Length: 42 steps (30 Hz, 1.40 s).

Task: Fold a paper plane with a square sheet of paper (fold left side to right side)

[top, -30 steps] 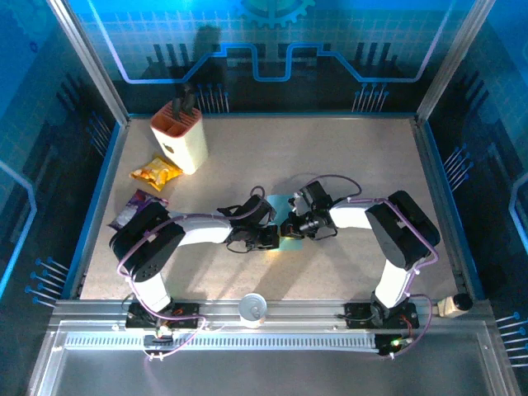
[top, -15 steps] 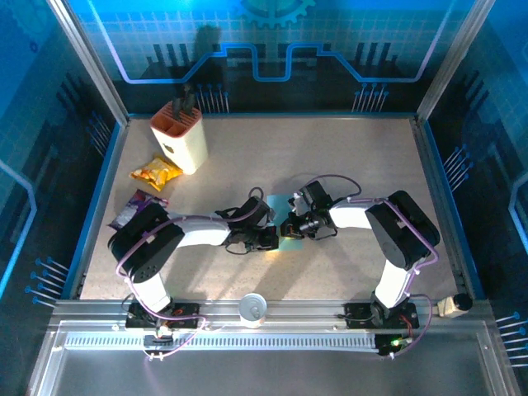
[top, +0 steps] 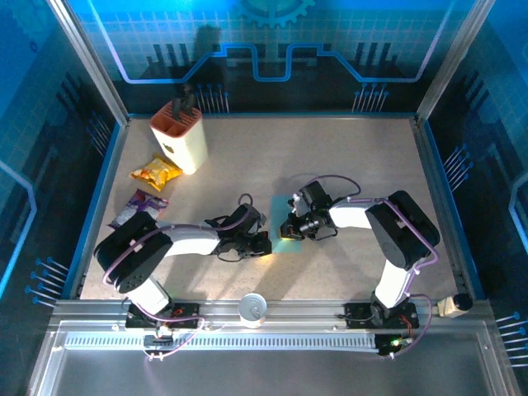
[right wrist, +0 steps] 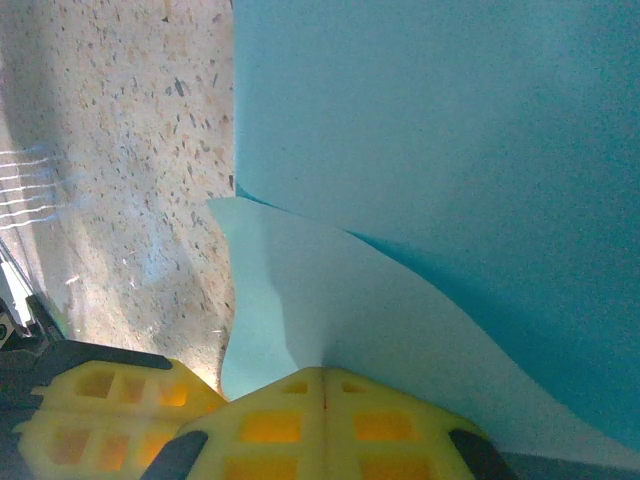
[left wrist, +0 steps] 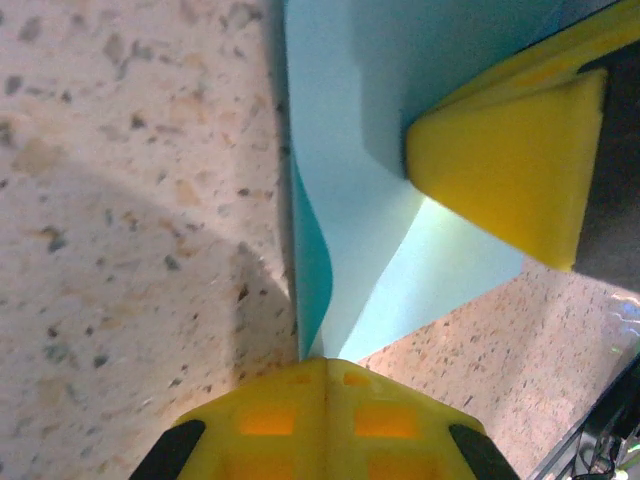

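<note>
The light-blue square sheet of paper [top: 283, 210] lies flat mid-table between the two arms. My left gripper [top: 266, 243] is at its near-left corner, jaws shut. In the left wrist view the sheet [left wrist: 350, 100] curls up along its left edge and runs into my shut tips [left wrist: 325, 362]. My right gripper [top: 286, 231] is shut too, its tip set down on the sheet. In the right wrist view a paler raised flap [right wrist: 300, 300] reaches the shut tips [right wrist: 322, 372], over the flat sheet [right wrist: 450, 120]. The paper plane is out of view.
A cream knife block [top: 179, 140] stands at the back left. A yellow snack packet [top: 155, 172] and a purple one [top: 134, 206] lie in front of it. A white cup [top: 252, 308] sits on the front rail. Blue walls [top: 437, 165] enclose the table.
My left arm has drawn back to the left and toward the near edge, uncovering more of the sheet. The right arm has stayed put.
</note>
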Tool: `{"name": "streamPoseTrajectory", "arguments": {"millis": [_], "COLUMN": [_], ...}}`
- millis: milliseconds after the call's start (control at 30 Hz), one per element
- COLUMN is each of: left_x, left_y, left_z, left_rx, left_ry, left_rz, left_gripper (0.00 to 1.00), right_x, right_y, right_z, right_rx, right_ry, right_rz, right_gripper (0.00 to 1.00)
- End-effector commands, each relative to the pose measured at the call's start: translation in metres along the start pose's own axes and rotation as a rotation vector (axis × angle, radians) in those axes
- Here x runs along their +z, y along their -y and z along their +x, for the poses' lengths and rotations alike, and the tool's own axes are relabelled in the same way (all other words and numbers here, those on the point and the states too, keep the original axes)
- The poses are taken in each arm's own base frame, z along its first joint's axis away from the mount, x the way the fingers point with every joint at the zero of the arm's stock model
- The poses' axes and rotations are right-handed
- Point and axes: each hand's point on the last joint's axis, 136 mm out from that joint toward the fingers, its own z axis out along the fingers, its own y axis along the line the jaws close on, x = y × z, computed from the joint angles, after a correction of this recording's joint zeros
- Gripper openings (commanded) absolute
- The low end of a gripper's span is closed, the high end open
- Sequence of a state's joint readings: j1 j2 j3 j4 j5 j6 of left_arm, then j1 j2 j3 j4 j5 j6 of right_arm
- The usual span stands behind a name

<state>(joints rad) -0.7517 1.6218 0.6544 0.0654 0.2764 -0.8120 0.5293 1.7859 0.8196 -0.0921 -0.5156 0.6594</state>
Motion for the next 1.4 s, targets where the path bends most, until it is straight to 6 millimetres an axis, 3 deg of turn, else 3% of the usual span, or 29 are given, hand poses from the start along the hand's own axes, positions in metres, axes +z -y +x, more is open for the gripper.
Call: {"name": "streamPoseTrajectory", "arguments": {"millis": [0,233,600,900,1367], "left_x": [-0.008,-0.023,-0.003,0.004,0.010], "left_y": [-0.023,0.002,0.028,0.022,-0.007], "left_z": [0.014,-0.007,-0.015,-0.021,-0.017], "left_rx": [-0.062,-0.055,0.008,0.008,-0.016], "left_ry": [-0.030,0.005,-0.044,-0.027,-0.020], "left_rz": [-0.076,0.023,0.089,0.042,-0.070], "left_gripper": [0.00,0.00,0.00,0.00,0.00], "right_x": [0.007,0.006,0.006,0.005,0.004], "right_y": [0.049,0.046,0.045,0.045,0.045], "right_z": [0.036,0.036,0.035,0.036,0.037], "right_rx": [0.095,0.090,0.089,0.088,0.084], "right_ry": [-0.107,-0.105,-0.107,-0.105,-0.107], "right_rz": [0.184,0.177,0.175,0.174,0.177], "right_gripper": [0.00,0.00,0.00,0.00,0.00]}}
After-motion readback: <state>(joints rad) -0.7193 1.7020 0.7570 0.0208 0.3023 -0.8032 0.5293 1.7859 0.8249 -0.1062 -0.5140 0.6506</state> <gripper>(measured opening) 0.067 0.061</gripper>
